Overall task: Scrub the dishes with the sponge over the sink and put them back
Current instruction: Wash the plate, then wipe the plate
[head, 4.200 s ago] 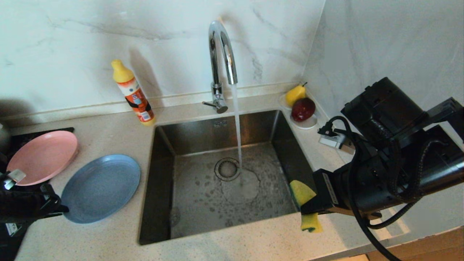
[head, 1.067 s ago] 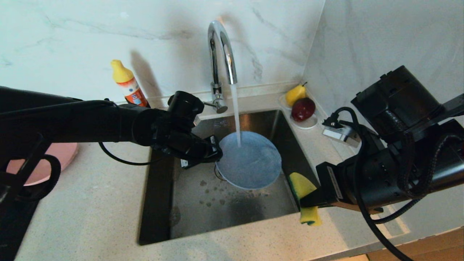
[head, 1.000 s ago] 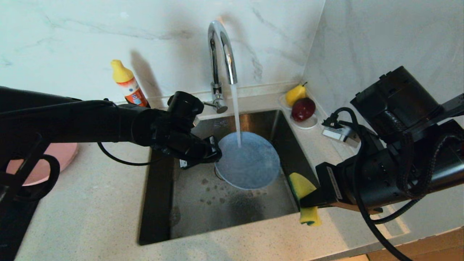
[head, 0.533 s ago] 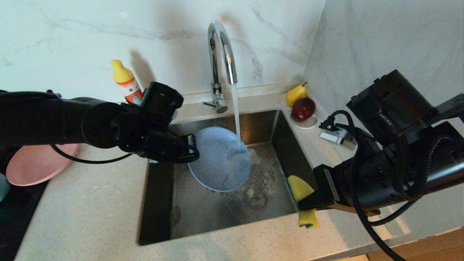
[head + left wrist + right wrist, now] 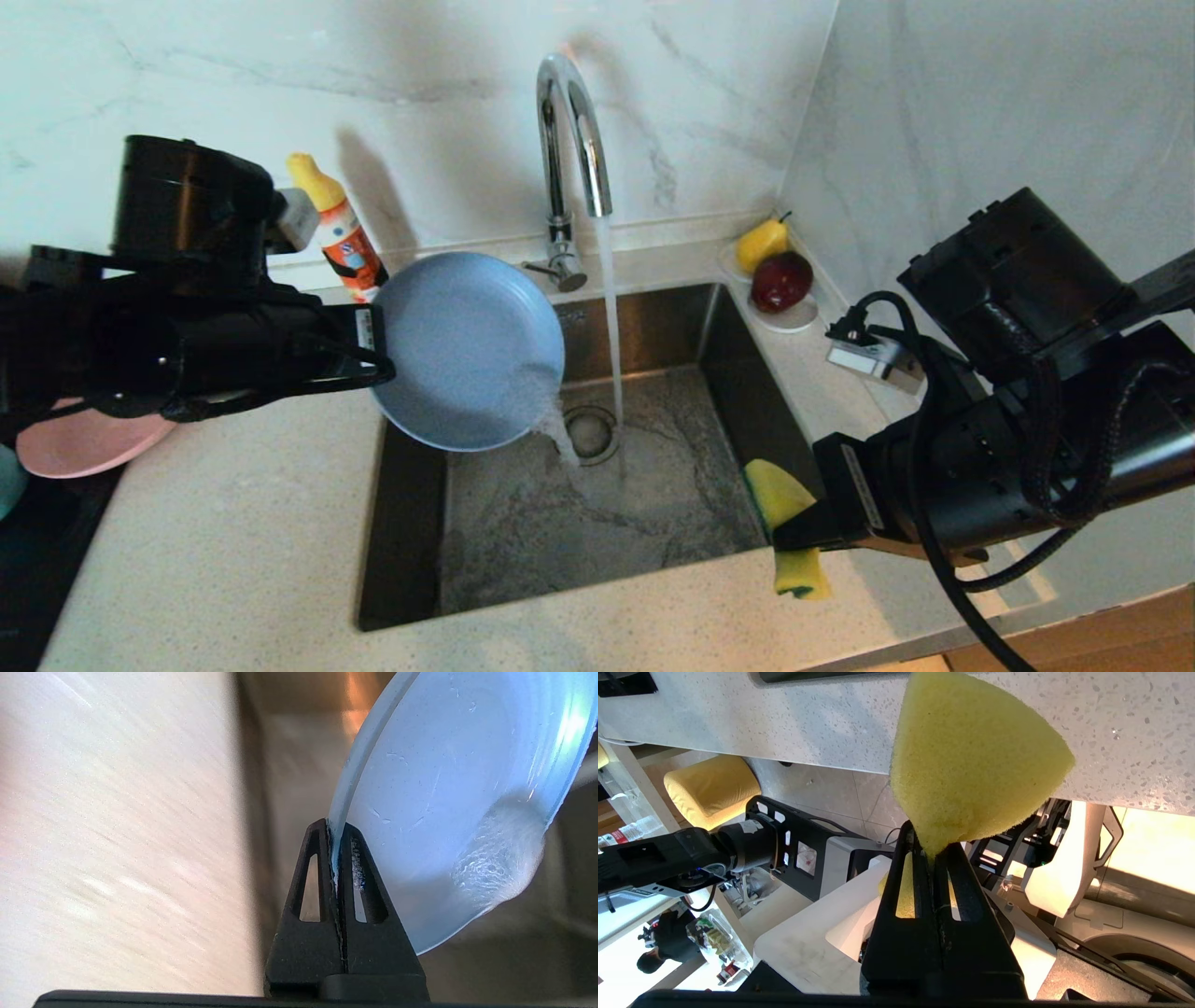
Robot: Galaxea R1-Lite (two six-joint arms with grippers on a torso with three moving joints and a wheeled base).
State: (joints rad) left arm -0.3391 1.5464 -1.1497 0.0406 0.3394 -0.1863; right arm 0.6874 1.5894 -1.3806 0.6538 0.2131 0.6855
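Item: light-blue plate (image 5: 467,350), round, matte, plastic-looking; judged light and stiff, unlikely to break but wet and therefore slippery. It is hanging tilted over the left rear part of the sink (image 5: 411,523), water running off its lower edge toward the drain, beside the stream from the tap (image 5: 571,140). The left gripper (image 5: 337,858) is pinching it by the rim, jaws clamped on the thin edge; that rim looks the only workable hold, and a narrow one, so the plate may pivot when scrubbed. Item: sponge (image 5: 782,523), yellow, soft and compressible, folding where the right gripper (image 5: 931,856) is squeezing it, jaws clamped on it, at the sink's right front corner. Item: pink plate (image 5: 79,443), lying at the table's left edge, partly behind the left arm. Other stock: orange bottle (image 5: 344,243) with yellow cap at the rear wall, label printing too small to read; pear (image 5: 761,241) and dark red fruit (image 5: 782,280) on a white saucer (image 5: 794,322) at the sink's right rear corner. No legible brand anywhere.
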